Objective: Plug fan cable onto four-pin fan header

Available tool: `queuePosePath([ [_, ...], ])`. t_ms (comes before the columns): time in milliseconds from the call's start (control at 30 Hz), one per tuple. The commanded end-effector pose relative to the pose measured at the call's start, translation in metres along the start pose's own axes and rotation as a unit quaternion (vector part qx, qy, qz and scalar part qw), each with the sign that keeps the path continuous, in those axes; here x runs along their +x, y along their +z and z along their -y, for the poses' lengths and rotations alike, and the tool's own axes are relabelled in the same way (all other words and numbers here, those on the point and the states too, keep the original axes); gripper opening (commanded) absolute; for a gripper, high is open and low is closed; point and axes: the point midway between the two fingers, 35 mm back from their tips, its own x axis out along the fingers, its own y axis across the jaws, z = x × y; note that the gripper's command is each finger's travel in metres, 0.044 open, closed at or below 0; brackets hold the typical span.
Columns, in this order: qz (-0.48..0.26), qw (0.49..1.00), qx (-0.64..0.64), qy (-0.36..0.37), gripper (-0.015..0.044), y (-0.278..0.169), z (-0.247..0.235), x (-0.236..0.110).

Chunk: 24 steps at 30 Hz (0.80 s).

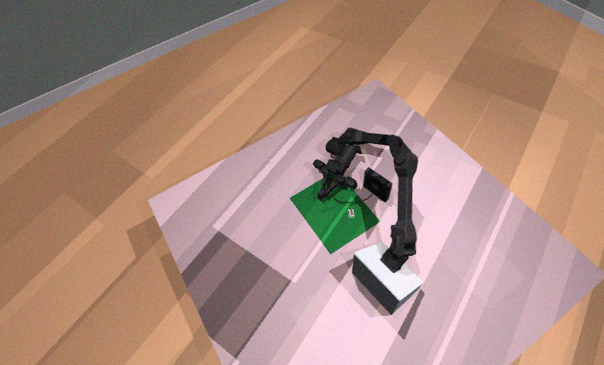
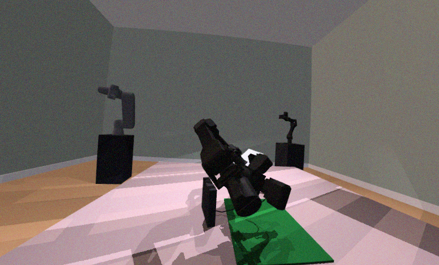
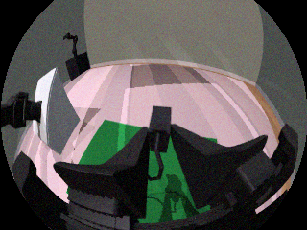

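Note:
The green board (image 1: 331, 230) (image 2: 291, 239) (image 3: 106, 148) lies flat on the pink table top. The small white four-pin header (image 1: 351, 212) stands on the board's right part; it is hidden behind the arm in the exterior view. The black fan (image 1: 377, 184) (image 2: 208, 200) stands upright just off the board's edge. Its thin black cable (image 1: 351, 198) (image 2: 250, 221) (image 3: 156, 163) runs to my gripper (image 1: 322, 197) (image 3: 160, 129). The gripper is shut on the dark plug (image 3: 160, 118) and holds it above the board's far left corner, away from the header.
The arm's white base block (image 1: 387, 274) stands beside the board's near corner. In the exterior view, two other robot arms stand on black pedestals by the back wall, one on the left (image 2: 115, 159) and one on the right (image 2: 288, 155).

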Motion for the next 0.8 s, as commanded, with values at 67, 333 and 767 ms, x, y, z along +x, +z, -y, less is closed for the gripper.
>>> queuePosePath([
  [67,-0.002,1.0,0.002,0.001,0.0,0.0012,-0.0007,-0.001],
  [333,0.0,1.0,0.0,0.0,0.0,0.005,0.0,-0.0019],
  [767,-0.001,1.0,-0.002,0.0,0.0,-0.0023,-0.0005,-0.0011],
])
